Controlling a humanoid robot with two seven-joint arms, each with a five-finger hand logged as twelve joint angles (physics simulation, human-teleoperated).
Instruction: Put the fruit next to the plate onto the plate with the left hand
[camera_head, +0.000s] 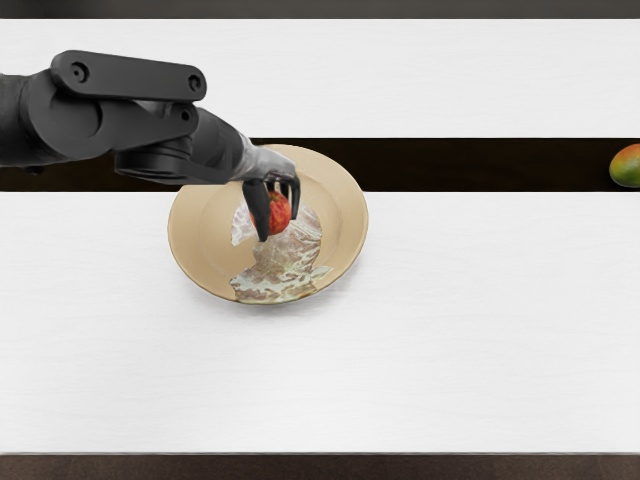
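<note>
The white table (480, 330) lies wide and open around the tan plate (345, 215); over the plate's centre my left hand (270, 187) curls its fingers round the red fruit (281, 212) (a mango (626, 165) sits at the far right edge)

Far right edge: green-red fruit (626, 165), partly cut off by the frame, showing against the dark strip (480, 165). That strip runs L to R btwn the front white tabletop (400, 350) and the back white surface (400, 80).

The white table (450, 330) bears 1 tan plate (345, 235) and, far right, perhaps a mango (626, 165).
</note>
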